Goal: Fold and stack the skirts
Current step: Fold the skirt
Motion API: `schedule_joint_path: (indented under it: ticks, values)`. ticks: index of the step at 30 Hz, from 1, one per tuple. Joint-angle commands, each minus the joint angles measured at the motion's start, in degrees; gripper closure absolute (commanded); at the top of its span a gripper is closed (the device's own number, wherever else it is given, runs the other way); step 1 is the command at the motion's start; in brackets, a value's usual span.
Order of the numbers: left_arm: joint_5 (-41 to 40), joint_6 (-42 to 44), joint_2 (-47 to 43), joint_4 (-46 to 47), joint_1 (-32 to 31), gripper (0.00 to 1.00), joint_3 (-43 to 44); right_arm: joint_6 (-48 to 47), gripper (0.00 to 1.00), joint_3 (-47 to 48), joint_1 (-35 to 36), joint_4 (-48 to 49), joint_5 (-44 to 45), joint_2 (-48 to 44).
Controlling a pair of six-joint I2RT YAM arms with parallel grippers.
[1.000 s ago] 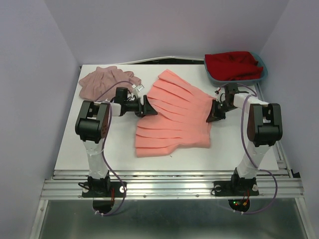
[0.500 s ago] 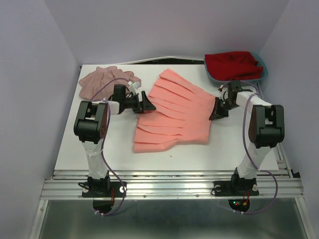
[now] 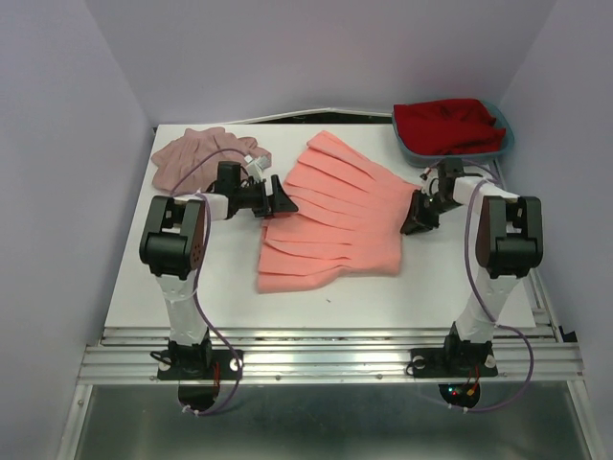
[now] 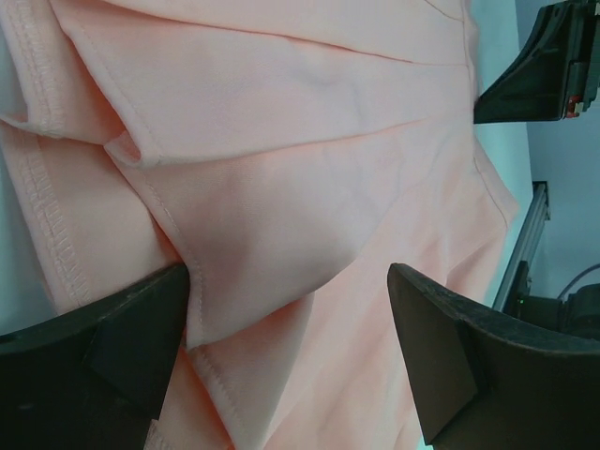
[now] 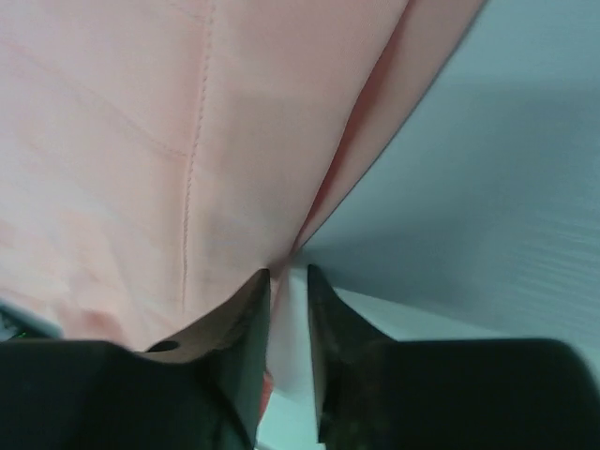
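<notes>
The salmon-coral pleated skirt (image 3: 335,213) lies fanned out in the middle of the white table. My left gripper (image 3: 285,201) is at its left edge, and in the left wrist view (image 4: 289,281) its jaws stand wide open with a fold of the skirt (image 4: 309,141) between them. My right gripper (image 3: 412,220) is at the skirt's right edge. In the right wrist view (image 5: 287,274) it is slightly open at a thin edge of the skirt (image 5: 141,141). The mauve-pink gathered skirt (image 3: 196,153) lies crumpled at the far left corner.
A teal tray (image 3: 508,139) holding red cloth (image 3: 448,123) stands at the far right corner. The right gripper's side (image 4: 553,66) shows across the skirt in the left wrist view. The table (image 3: 192,278) ends at a metal rail (image 3: 326,359) in front.
The salmon skirt has shifted a little toward the far side and left, and its near edge has drawn in. Both grippers have moved slightly farther with it.
</notes>
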Motion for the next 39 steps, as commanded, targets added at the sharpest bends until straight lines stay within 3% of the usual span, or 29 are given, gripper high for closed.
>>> schedule_joint_path:
  ticks: [1,2,3,4,10,13,15,18,19,22,24,28,34,36,39]
  values:
    - [-8.74,6.25,-5.41,-6.17,1.26,0.01,-1.48,-0.32,0.69,4.0,-0.71,1.61,0.57,1.74]
    - [-10.14,9.31,-8.73,-8.88,1.35,0.02,-1.21,-0.5,0.64,5.74,-0.71,1.0,0.75,1.47]
    - [-13.2,11.25,-10.59,-10.39,1.43,0.01,-0.77,-0.76,0.52,6.72,-0.71,0.65,0.66,1.3]
    - [-15.15,13.1,-12.35,-12.06,1.61,0.01,0.28,-1.72,0.48,7.77,-0.71,0.04,0.75,0.95]
    - [-33.7,36.9,-25.01,-24.46,0.12,0.02,5.2,-4.45,0.46,15.16,-0.71,-3.75,2.16,-2.65]
    - [-33.53,49.19,-30.28,-29.29,-5.75,0.07,3.73,-2.79,0.5,17.44,-0.71,-2.43,-0.21,-3.01]
    - [-33.8,52.66,-33.36,-32.19,-14.97,0.11,2.49,-2.61,0.53,18.5,-0.71,-1.73,-2.14,-1.96]
    - [-34.76,53.02,-33.38,-34.31,-24.99,0.23,1.52,-3.66,0.56,20.52,-0.71,-1.56,-2.77,1.03]
    - [-35.11,51.89,-31.89,-34.22,-31.11,0.28,1.6,-4.36,0.57,20.53,-0.71,-1.12,-0.77,1.82]
    - [-35.9,50.13,-27.16,-32.64,-39.57,0.34,2.74,-5.24,0.57,19.48,-0.71,3.01,2.58,2.44]
    - [-36.61,48.81,-24.25,-31.24,-42.84,0.35,4.23,-6.38,0.51,19.38,-0.71,5.38,4.87,2.96]
    - [-36.35,46.27,-17.74,-29.21,-43.74,0.33,7.74,-8.92,0.41,19.73,-0.71,9.07,8.04,5.51]
    - [-33.62,44.58,-14.74,-29.12,-43.74,0.31,10.13,-11.74,0.4,21.49,-0.71,12.77,8.49,11.48]
    - [-33.97,45.02,-15.09,-29.04,-43.74,0.3,9.26,-11.83,0.43,21.93,-0.71,13.04,7.34,12.8]
    - [-34.59,46.25,-16.32,-28.33,-43.74,0.26,6.71,-12.54,0.58,22.9,-0.71,13.3,7.87,14.91]
